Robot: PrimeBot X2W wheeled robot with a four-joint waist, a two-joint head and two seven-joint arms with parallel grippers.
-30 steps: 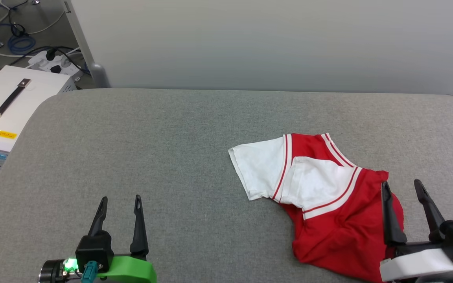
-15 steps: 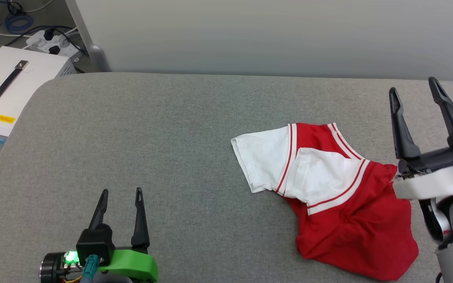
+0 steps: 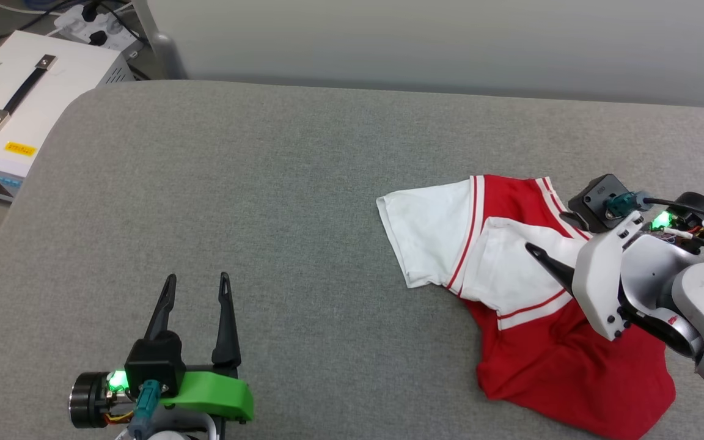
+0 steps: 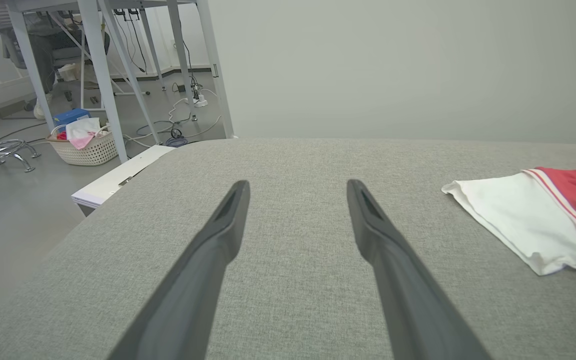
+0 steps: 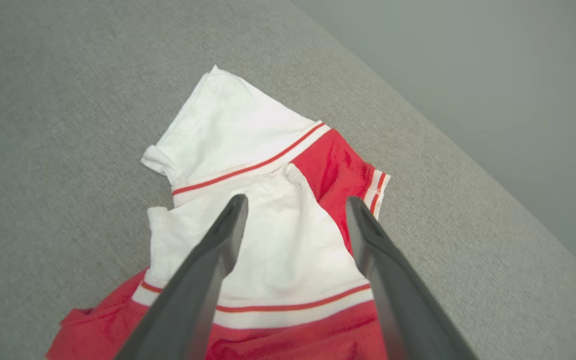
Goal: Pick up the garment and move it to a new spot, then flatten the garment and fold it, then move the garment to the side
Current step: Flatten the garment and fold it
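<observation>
We see the garment (image 3: 511, 287) lying crumpled on the right part of the grey fabric-covered desk (image 3: 278, 201), red body toward the near edge and its two white sleeves, edged with red and white stripes, overlapping on the side facing the wall. No print shows on the face that is turned up. Our right gripper (image 5: 296, 198) hangs over the garment with its jaws spread wide and nothing between them. In the right wrist view its two dark fingers (image 5: 203, 270) frame the upper white sleeve, pointing down at it. We cannot tell whether the tips touch the cloth. Our left gripper (image 3: 197, 276) sits low at the near left of the desk, well apart from the garment, jaws also wide and empty, fingers pointing toward the wall above bare grey fabric. Beyond the desk's rounded left corner, a white box with a black handle (image 3: 22, 91) stands on the floor, and in the left wrist view a pale basket (image 4: 85, 147) with cloth in it sits under a metal-legged table
</observation>
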